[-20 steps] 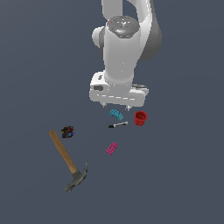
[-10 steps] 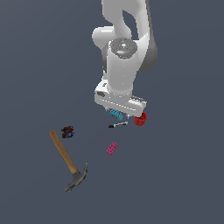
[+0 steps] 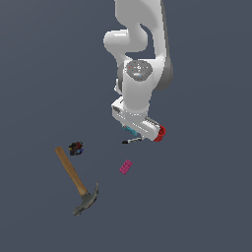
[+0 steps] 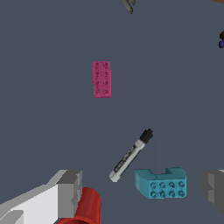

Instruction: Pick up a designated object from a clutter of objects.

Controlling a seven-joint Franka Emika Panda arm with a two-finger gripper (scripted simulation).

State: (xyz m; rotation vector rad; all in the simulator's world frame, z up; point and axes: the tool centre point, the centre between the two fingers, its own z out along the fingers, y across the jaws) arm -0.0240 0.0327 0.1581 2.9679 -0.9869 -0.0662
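The designated object, a thin marker pen (image 4: 131, 155) with a white barrel and black cap, lies flat beside the teal brick (image 4: 162, 183). In the exterior view the marker (image 3: 132, 141) pokes out just below the hand. My gripper (image 4: 141, 190) hovers above the clutter, open, its grey fingers (image 4: 70, 189) spread wide with the teal brick and one end of the marker between them in the picture. Nothing is held. The gripper (image 3: 140, 132) covers most of the teal brick (image 3: 130, 130) in the exterior view.
A red cup (image 3: 159, 133) stands close by one finger, also seen as the red cup (image 4: 85, 208) in the wrist view. A pink brick (image 3: 125, 167) lies near the middle of the exterior view, and a wooden-handled hammer (image 3: 75, 180) and a small dark multicoloured item (image 3: 76, 147) lie toward its left.
The arm has come down toward the clutter, so the hand now sits lower, right over the teal brick and cup. The objects have not moved.
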